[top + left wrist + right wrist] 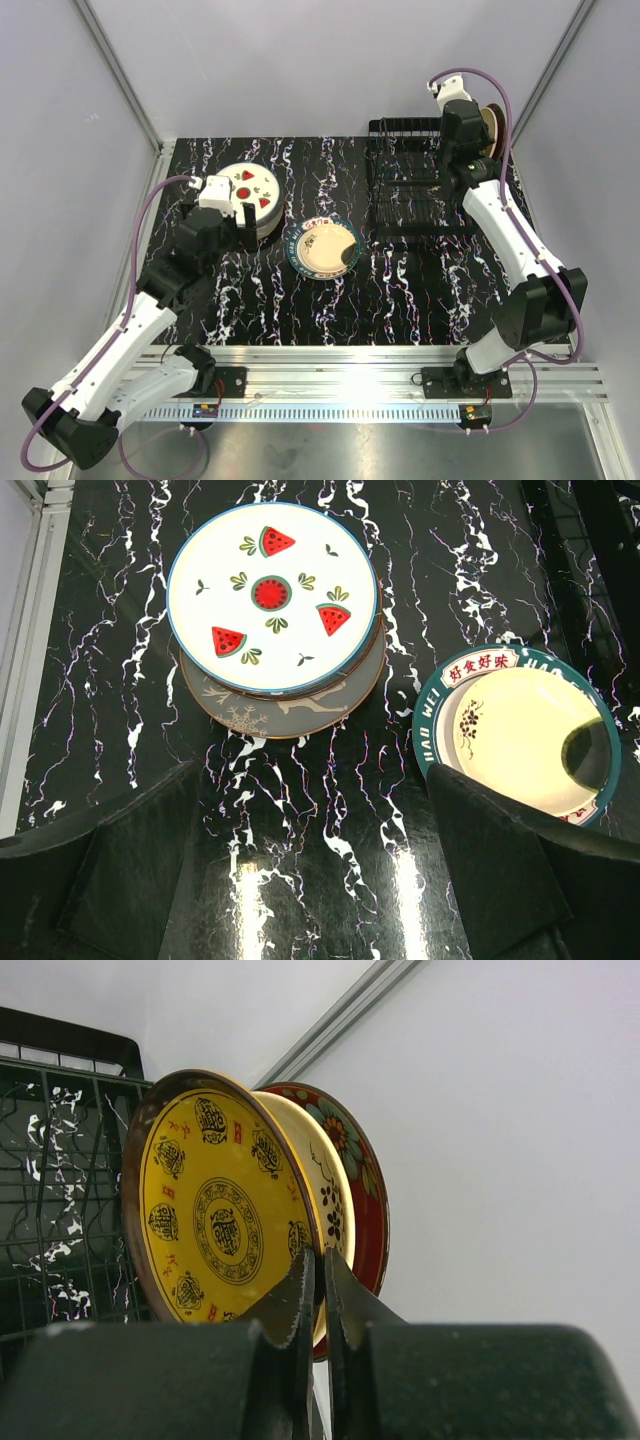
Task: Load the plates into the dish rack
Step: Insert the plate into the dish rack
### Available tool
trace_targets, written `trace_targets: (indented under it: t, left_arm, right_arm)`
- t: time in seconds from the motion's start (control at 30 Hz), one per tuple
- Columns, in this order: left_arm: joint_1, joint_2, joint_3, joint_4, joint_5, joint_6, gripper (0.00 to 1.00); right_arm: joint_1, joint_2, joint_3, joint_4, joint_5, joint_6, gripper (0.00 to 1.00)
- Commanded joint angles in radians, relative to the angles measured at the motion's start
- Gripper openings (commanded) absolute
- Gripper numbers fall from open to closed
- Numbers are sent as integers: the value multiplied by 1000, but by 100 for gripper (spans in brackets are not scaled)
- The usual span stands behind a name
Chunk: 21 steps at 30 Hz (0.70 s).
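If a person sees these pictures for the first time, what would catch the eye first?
Probably the bright yellow plate, standing upright at the dish rack's right end beside a red floral plate, the right gripper shut on its rim. Next, the watermelon plate topping a stack at the table's left rear.

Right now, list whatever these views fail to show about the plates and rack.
- Stack count: left wrist, the watermelon plate covers all but a grey plate edge.
- Slots of the rack under the yellow plate and red plate: right wrist, the right fingers block them; top external, the right arm does.
- Near rim of the teal plate: left wrist, a left finger hides it.
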Motion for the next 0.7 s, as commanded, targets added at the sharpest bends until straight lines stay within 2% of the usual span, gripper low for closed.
trace_targets:
  t: [0.0, 0.67]
  left_arm:
    - [-5, 4, 20, 40, 6, -4, 99]
    - [-5, 12, 22, 38, 6, -5, 99]
  right_arm:
    - [-13, -25, 45, 25, 36, 3, 0]
    - [-7, -56, 11, -7, 51, 39, 0]
